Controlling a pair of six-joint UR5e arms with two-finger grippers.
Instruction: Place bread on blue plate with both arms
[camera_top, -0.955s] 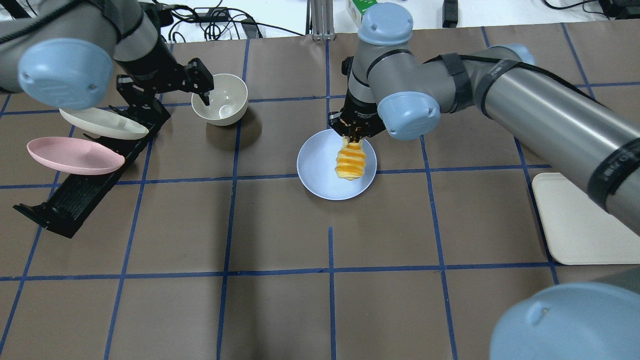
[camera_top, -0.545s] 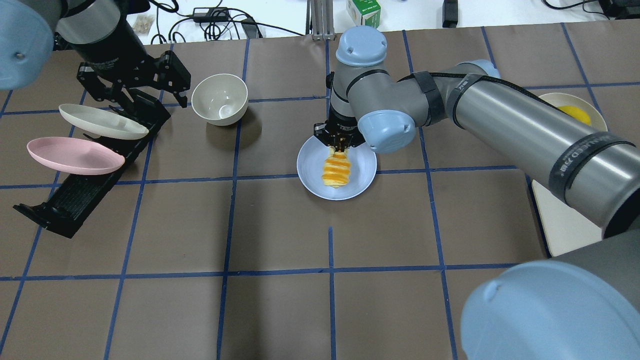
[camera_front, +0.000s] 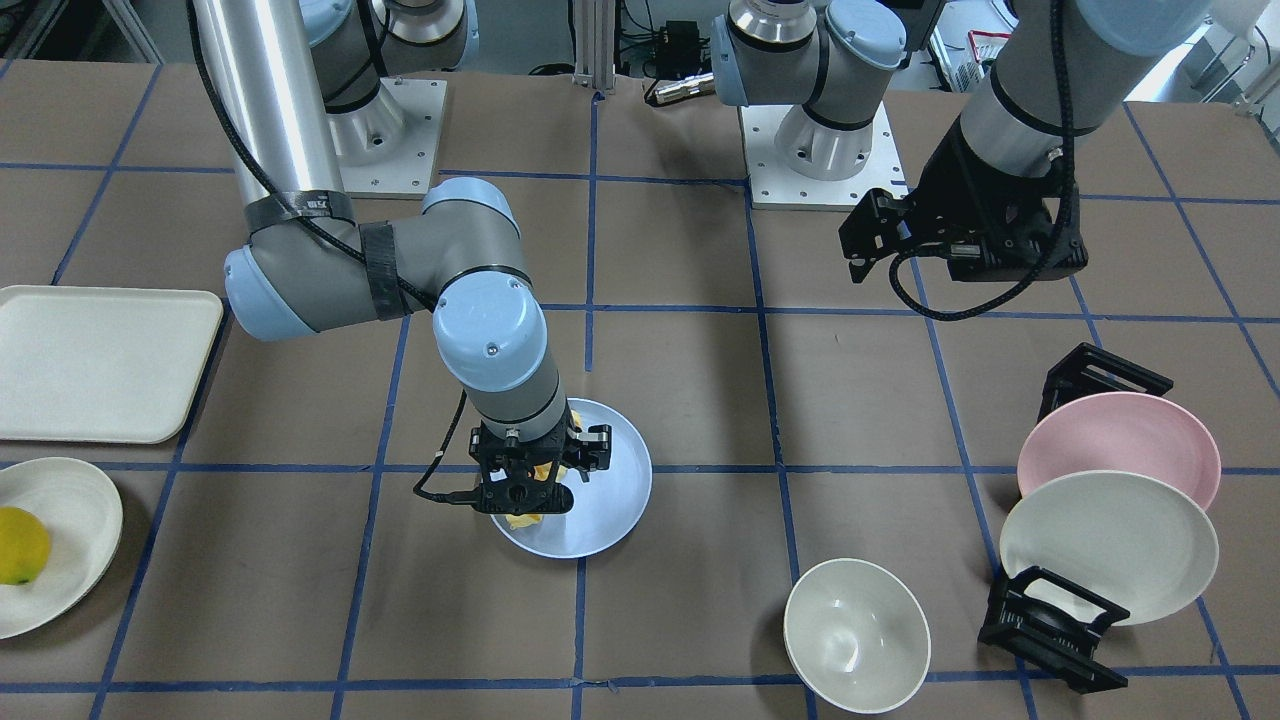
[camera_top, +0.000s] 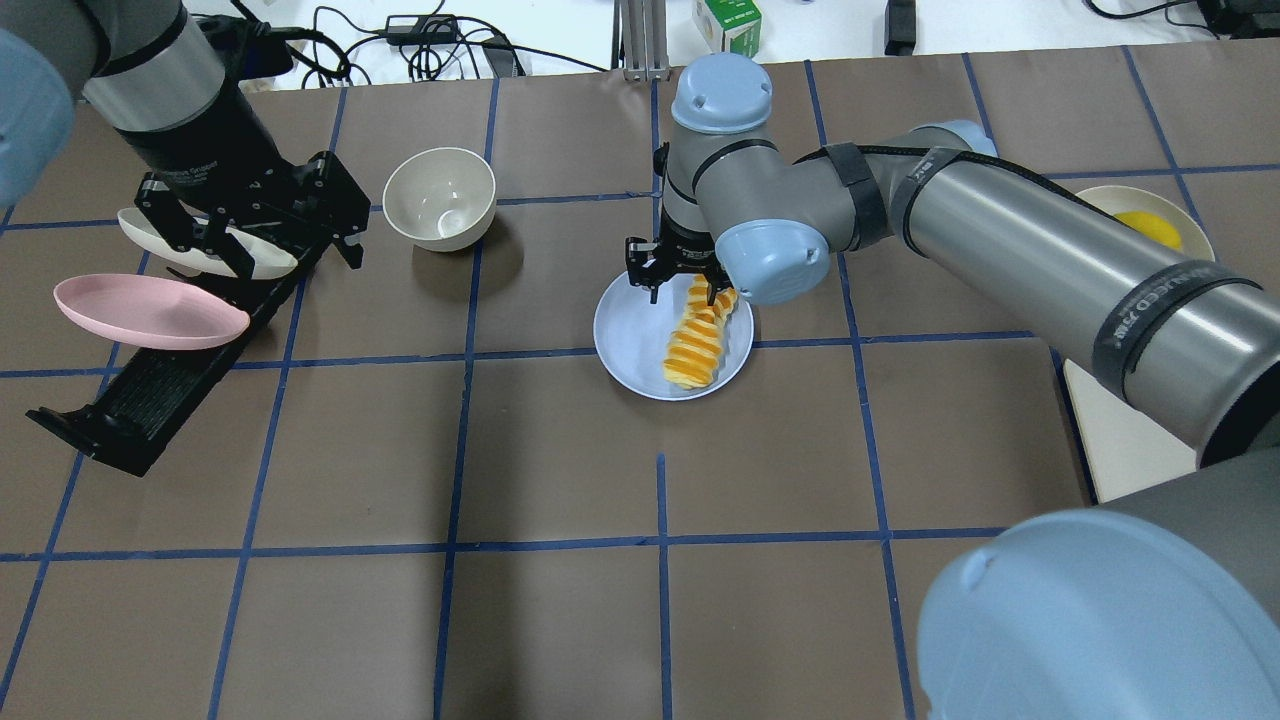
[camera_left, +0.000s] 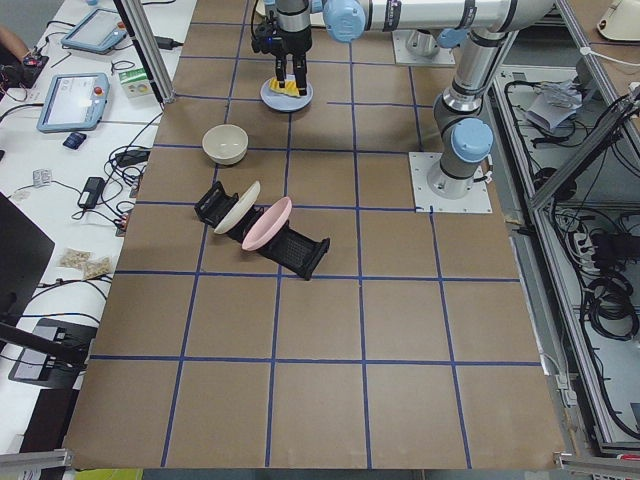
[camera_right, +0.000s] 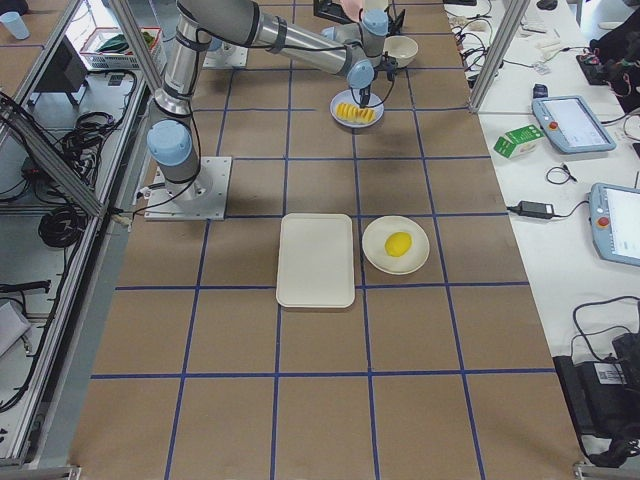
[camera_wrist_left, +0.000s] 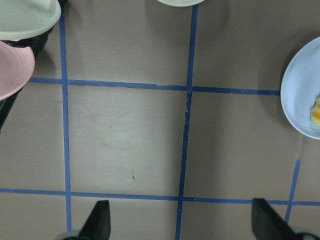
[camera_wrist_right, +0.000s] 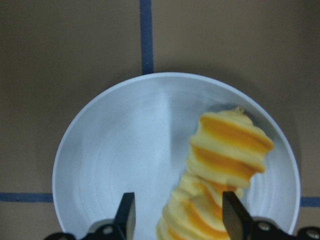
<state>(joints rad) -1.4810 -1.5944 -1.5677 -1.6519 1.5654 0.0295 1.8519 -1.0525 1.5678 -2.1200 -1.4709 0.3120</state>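
The bread (camera_top: 700, 335) lies on the blue plate (camera_top: 625, 340); placement appears complete. The right hand (camera_wrist_right: 180, 212) stands spread wide astride one end of the loaf, gripping nothing. The left hand (camera_wrist_left: 181, 219) hangs wide and empty over the bench (camera_top: 560, 460), so only retraction seems left.

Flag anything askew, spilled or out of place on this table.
Only the bread sits oddly: it lies slanted on the blue plate, crowded toward one side with one end near the rim, beneath the open right gripper. Nothing looks spilled or damaged.
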